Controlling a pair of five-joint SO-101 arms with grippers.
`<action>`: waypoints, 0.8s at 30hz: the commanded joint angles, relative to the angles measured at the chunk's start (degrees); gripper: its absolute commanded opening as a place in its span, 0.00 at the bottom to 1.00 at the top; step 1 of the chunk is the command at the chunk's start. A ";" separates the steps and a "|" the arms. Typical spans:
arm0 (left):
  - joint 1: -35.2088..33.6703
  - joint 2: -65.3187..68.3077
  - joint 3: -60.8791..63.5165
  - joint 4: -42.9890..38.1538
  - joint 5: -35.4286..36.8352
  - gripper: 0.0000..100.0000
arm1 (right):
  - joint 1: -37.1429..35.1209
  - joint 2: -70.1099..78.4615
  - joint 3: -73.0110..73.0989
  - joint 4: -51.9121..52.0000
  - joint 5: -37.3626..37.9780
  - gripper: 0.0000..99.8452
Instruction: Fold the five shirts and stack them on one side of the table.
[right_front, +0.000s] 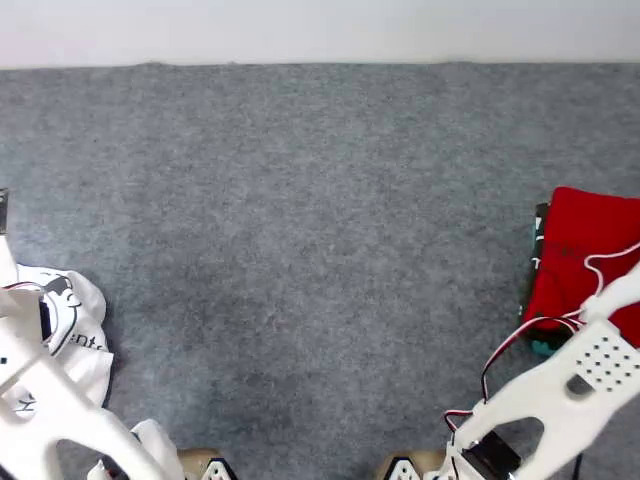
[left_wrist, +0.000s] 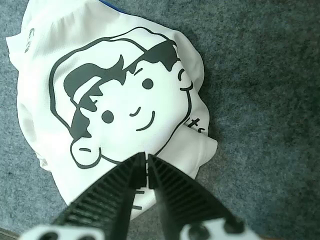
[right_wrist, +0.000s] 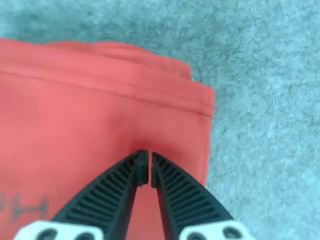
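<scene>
The white shirt (left_wrist: 115, 100), rumpled with a cartoon face uppermost, is shown at the left edge of the grey table (right_front: 320, 220). The left claw (left_wrist: 146, 165) is held over it, closed and empty. The folded red shirt (right_front: 585, 250) is laid at the right edge upon darker cloth (right_front: 540, 240). The right claw (right_wrist: 146, 165) is held over it, likewise closed and empty.

White shirt (left_wrist: 115, 90): black line-drawn cartoon face, black lettering. Red shirt (right_wrist: 90, 110): solid, faint darker print. Tabletop (right_front: 300, 220) mottled grey; left claw (left_wrist: 146, 167) and right claw (right_wrist: 145, 167) black.
</scene>
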 joint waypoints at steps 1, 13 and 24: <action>0.09 -1.49 -0.84 0.35 -0.35 0.01 | -2.24 -6.20 -8.00 9.19 0.09 0.01; 0.09 -12.04 -1.54 2.81 -7.03 0.02 | -5.76 -17.10 -2.02 19.47 -2.11 0.01; 0.09 -12.13 4.79 3.52 -13.45 0.02 | -12.09 -46.73 44.84 19.21 -2.29 0.01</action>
